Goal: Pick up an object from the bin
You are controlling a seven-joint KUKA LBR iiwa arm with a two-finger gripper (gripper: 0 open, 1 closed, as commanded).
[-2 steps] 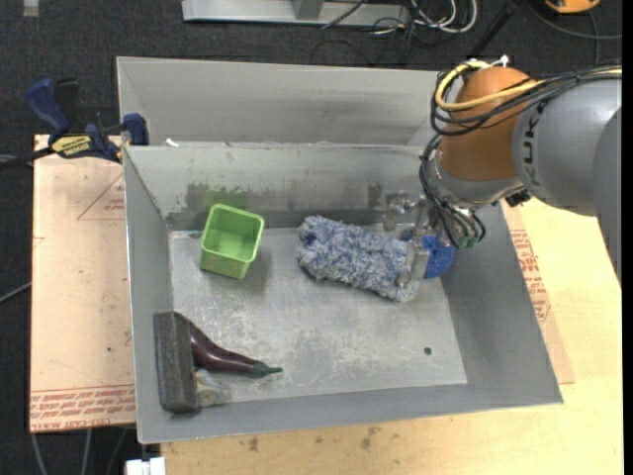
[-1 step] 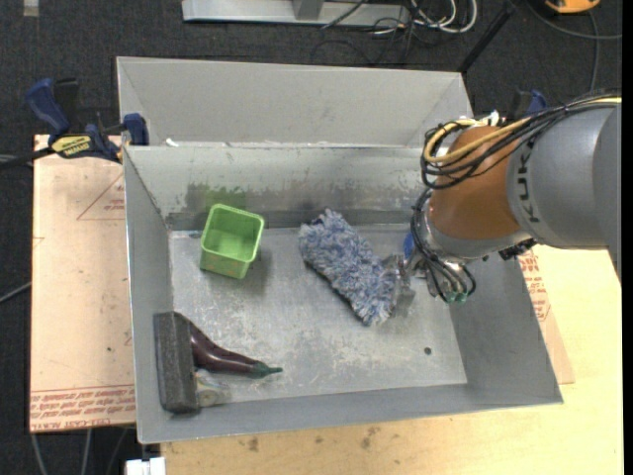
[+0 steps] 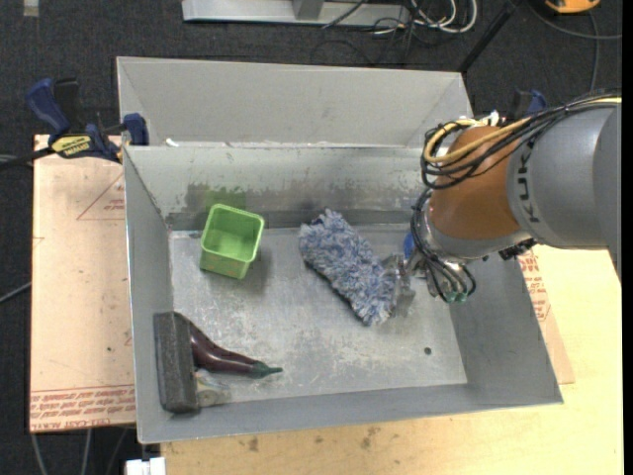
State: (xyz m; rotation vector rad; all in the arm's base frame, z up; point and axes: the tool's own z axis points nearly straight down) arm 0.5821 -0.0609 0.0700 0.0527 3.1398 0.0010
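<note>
Four loose things lie in the grey metal bin. Claw is low at the right side of the bin floor, on the arm with its orange wrist cover and looped cables. Nearest thing: a blue-and-white shaggy cloth, lying as a long bundle that slants from the middle of the bin near the back wall down toward the right. Its lower right end sits just beside the claw, on the claw's left; whether the two touch I cannot tell. Claw opening: cannot tell from this angle, and nothing is seen held in it. Well apart from the claw, at back left, a green square plastic cup stands with its mouth up. At the front left corner a dark grey oblong block lies along the left wall, with a purple toy eggplant touching its right side, green stem end pointing right.
</note>
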